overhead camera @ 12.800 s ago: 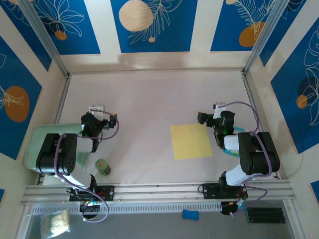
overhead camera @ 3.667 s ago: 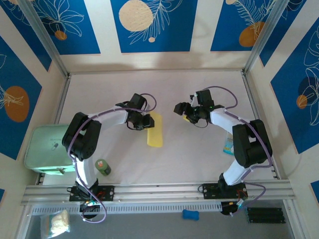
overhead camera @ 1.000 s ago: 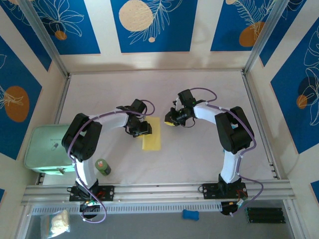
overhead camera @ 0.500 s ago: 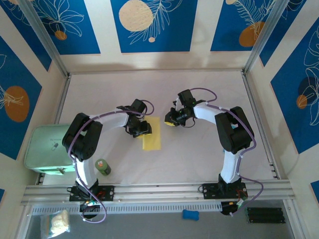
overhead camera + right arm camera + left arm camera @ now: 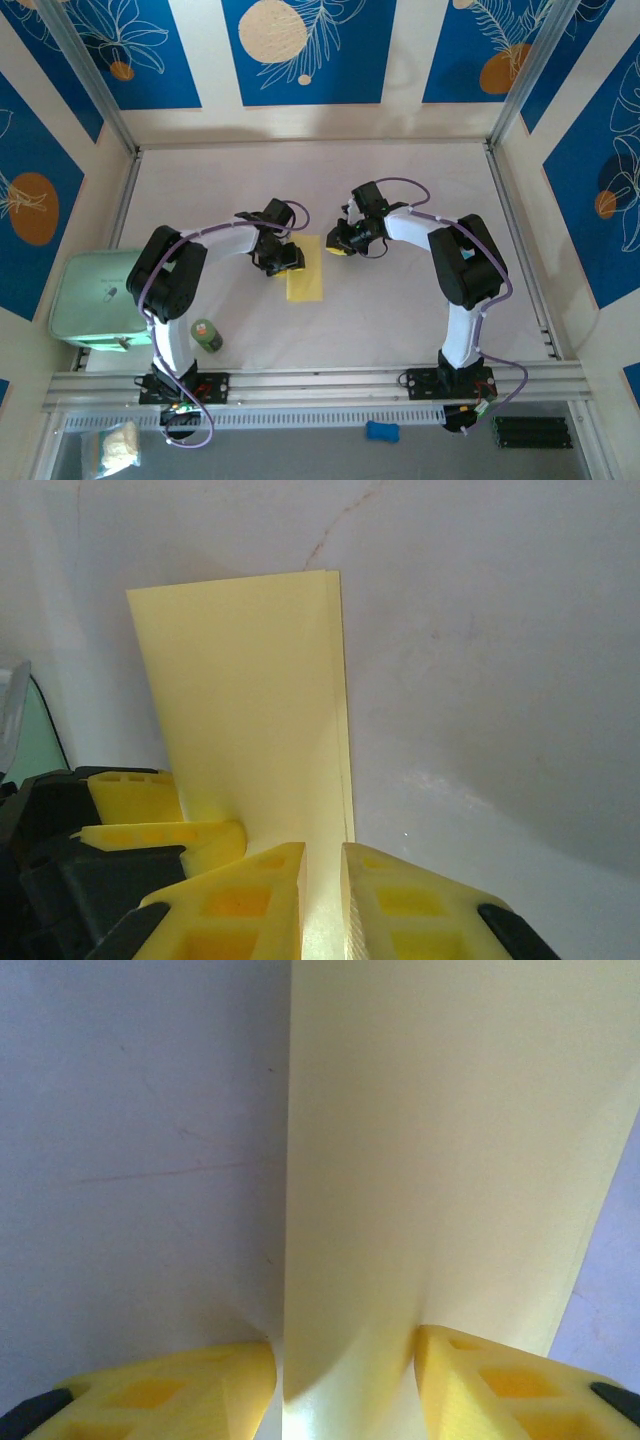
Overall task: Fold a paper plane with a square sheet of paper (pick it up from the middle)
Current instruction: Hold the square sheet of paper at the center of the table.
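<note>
Item inspected: the square sheet of paper (image 5: pixel 305 278), pale yellow, plain and unmarked. It lies flat on the white table (image 5: pixel 400 300), doubled over into a narrow strip with its long sides running near to far. In the right wrist view the sheet (image 5: pixel 250 680) shows two layers, their edges slightly out of line along one long side. The surface is smooth.

Markings: a small green bottle (image 5: pixel 205 335) stands at the near left of the table, well apart from the sheet. Its label is too small to read. A mint-green box (image 5: pixel 90 300) sits at the table's left edge.

Position against the pincers: the left gripper (image 5: pixel 285 262) is at the sheet's left long edge, about midway along. Its jaws stand apart and straddle that edge, with one finger (image 5: pixel 170 1390) on the table side and the other (image 5: pixel 510 1380) over the paper. Whether they press down cannot be told. Slightly farther back, the right gripper (image 5: pixel 338 243) is at the sheet's far right corner. Its jaws are drawn almost together with the paper's edge running in between them, but not clamped on the sheet
</note>
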Available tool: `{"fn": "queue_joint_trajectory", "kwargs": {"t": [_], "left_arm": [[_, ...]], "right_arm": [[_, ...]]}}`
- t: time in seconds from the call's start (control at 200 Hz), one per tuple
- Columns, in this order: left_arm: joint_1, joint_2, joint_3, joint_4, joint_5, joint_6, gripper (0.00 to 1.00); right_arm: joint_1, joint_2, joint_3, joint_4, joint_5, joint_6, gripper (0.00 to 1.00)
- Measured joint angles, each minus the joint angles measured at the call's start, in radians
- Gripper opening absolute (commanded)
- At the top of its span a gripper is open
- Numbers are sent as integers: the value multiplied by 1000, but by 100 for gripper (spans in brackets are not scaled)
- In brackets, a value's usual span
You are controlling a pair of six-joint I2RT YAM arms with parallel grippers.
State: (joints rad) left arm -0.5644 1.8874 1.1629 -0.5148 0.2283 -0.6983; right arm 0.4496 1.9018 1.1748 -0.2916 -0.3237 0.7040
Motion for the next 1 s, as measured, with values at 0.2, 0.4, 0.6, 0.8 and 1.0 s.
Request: {"fn": "queue_joint_trajectory", "kwargs": {"t": [0.2, 0.4, 0.6, 0.8, 1.0], "left_arm": [[0, 13, 3, -3, 3, 0, 51], [0, 19, 5, -5, 6, 0, 52], [0, 28, 10, -21, 6, 2, 52], [0, 33, 14, -27, 6, 24, 52], [0, 41, 18, -35, 6, 27, 52]], "right_arm": [[11, 0, 0, 12, -8, 0, 17], [21, 13, 0, 18, -25, -1, 17], [26, 40, 0, 19, -44, -1, 16], [33, 43, 0, 23, -62, -1, 16], [34, 55, 1, 31, -74, -2, 15]]}}
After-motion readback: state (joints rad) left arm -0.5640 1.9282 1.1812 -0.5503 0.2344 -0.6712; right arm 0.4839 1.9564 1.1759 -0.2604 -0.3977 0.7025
